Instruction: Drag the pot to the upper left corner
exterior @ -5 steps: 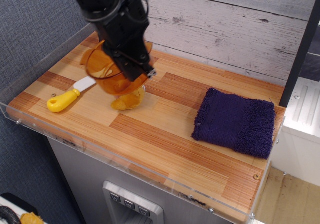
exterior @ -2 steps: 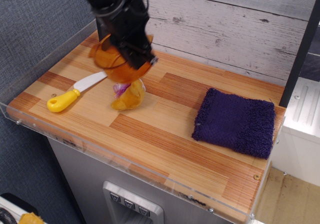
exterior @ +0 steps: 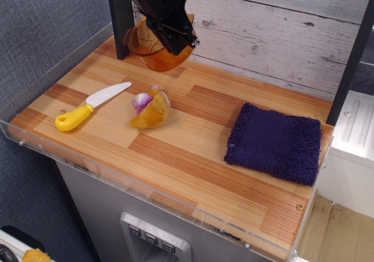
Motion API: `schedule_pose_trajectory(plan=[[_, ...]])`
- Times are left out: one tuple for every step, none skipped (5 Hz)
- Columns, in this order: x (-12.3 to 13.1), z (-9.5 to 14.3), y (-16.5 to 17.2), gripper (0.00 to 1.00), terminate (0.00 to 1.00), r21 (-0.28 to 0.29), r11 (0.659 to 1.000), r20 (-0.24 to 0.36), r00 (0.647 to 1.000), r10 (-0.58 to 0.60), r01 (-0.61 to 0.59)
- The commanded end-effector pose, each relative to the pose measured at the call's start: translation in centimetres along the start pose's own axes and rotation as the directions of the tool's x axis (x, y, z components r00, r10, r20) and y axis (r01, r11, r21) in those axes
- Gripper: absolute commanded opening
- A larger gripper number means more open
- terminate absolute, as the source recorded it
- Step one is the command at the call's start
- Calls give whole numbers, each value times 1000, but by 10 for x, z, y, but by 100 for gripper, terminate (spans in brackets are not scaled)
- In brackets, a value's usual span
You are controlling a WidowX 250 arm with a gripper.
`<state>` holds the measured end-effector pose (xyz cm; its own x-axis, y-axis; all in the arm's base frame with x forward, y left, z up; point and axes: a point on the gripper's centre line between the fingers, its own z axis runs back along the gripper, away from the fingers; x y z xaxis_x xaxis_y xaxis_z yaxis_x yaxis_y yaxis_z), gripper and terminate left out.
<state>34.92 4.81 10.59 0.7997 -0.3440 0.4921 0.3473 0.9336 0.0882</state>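
My fingers (exterior: 175, 31) are clamped on the rim of the round translucent amber plastic pot (exterior: 153, 50), now at the table's (exterior: 193, 157) far-left corner beside the black post (exterior: 118, 19); only release appears left.

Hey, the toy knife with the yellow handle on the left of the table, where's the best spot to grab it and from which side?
Grip the toy knife by its chunky yellow handle, coming straight down from above with the fingers across it. The knife lies flat on the tabletop with bare wood on both sides. The white blade is thin and flat against the wood, probably harder to pinch.
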Motion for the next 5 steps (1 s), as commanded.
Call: schedule_pose_trajectory(plan=[[-20,-27,-9,0,0,-41,999,-52,999,-3,0],[-22,-40,-7,0,0,-55,999,-67,998,-2,-2],[-23,-48,-12,0,0,-94,996,-77,997,-12,5],[-18,-44,-15,100,0,-71,997,-61,998,5,-9],[-17,-45,-19,100,100,-69,998,-78,997,-4,-2]])
